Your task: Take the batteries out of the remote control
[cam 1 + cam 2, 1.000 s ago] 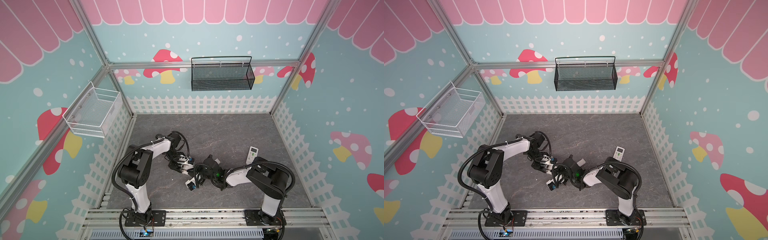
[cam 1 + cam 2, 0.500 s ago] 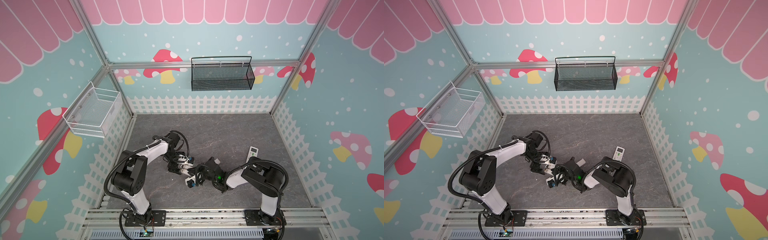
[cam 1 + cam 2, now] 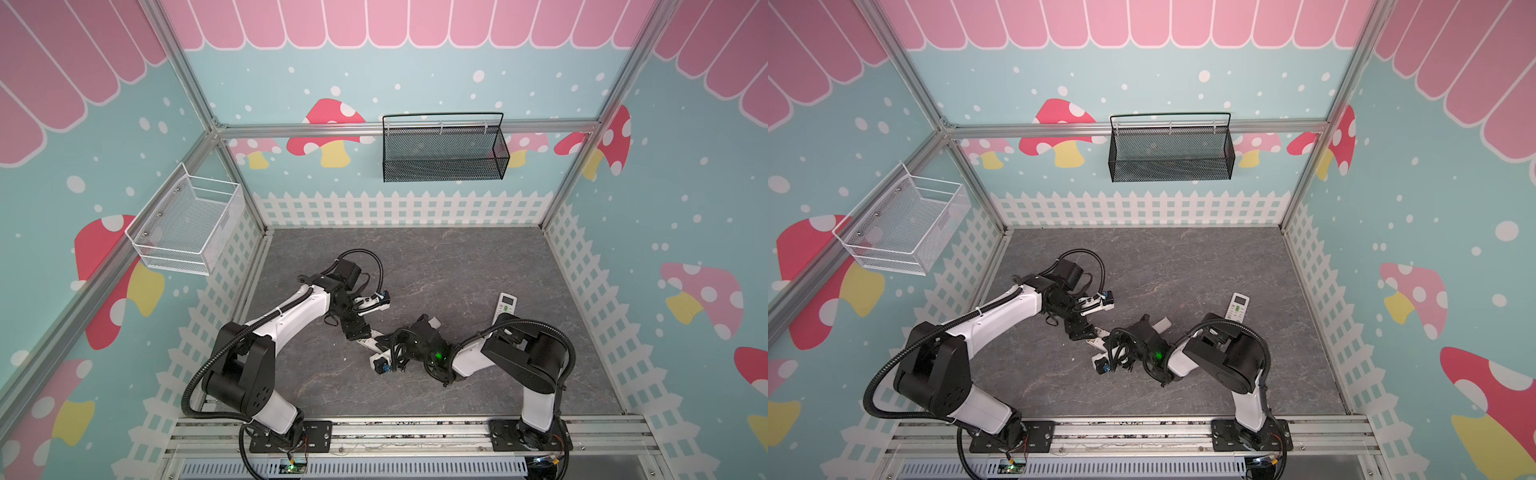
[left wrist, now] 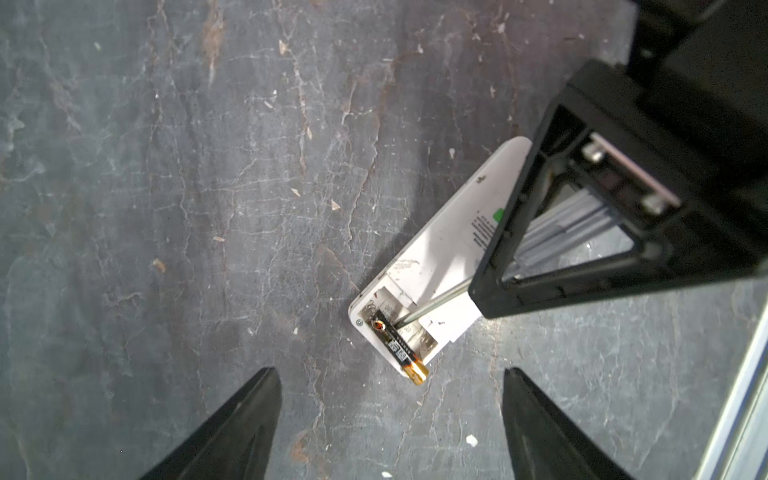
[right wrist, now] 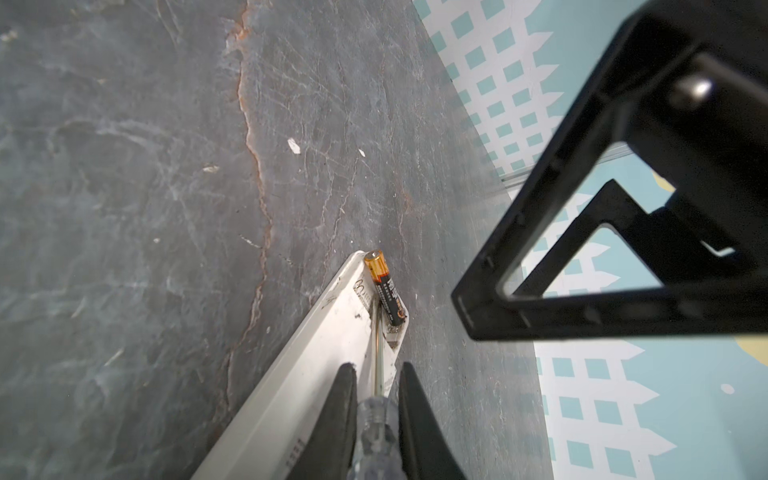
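Battery (image 4: 398, 350) lies askew across the remote (image 4: 440, 249) end, gold tip toward the released left pincer (image 4: 390, 370) (right pincer (image 5: 377, 368) clenches the screwdriver (image 5: 375, 419)).

A dark grey, stone-patterned tabletop (image 3: 457, 257) is seen, flecked with small pale chips (image 4: 334, 205). A white remote (image 4: 440, 249) is laid face down on it; a second remote (image 3: 505, 302) is laid button-side up, well apart.

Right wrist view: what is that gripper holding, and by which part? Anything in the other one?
The right gripper holds the screwdriver by its clear handle, metal shaft free. The left gripper is open and holds nothing.
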`<act>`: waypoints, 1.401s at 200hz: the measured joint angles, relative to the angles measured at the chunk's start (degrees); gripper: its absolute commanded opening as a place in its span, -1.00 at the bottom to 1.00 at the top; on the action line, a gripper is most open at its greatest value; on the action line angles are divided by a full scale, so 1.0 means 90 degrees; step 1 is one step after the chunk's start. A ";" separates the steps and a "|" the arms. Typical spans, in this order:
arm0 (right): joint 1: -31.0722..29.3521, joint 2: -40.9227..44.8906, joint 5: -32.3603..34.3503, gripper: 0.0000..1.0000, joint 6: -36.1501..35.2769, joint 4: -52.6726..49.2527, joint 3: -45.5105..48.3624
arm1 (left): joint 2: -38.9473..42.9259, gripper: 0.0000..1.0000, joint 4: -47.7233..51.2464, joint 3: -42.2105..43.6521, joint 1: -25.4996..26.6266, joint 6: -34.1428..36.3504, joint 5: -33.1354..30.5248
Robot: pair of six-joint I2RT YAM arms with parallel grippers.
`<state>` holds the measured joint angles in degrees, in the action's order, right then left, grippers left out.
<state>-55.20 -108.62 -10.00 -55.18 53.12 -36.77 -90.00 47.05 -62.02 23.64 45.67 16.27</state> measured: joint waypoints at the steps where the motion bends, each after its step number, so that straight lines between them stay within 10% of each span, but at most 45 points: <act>1: 0.0000 0.0000 0.0000 -1.00 0.0000 0.0000 0.0002 | 0.0000 0.69 -0.0010 0.0010 0.0007 -0.0022 -0.0010; 122: -0.0036 -0.0002 0.0202 -1.00 0.0051 0.0073 0.0046 | -0.0318 0.36 -0.0993 0.0753 0.0209 -0.1554 -0.1071; 212: -0.0044 -0.0002 0.0454 -1.00 0.0075 0.0206 0.0117 | -0.0767 -0.65 -0.1144 0.0636 0.0294 -0.1712 -0.1350; 280: -0.0039 0.0287 0.0687 -1.00 0.0199 0.0000 0.0223 | -0.0770 -0.91 -0.1115 0.0532 0.0321 -0.1722 -0.1428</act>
<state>-55.55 -106.04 -3.81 -53.39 53.12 -34.76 -96.92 37.01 -57.23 26.52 30.17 3.42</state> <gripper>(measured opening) 0.173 0.097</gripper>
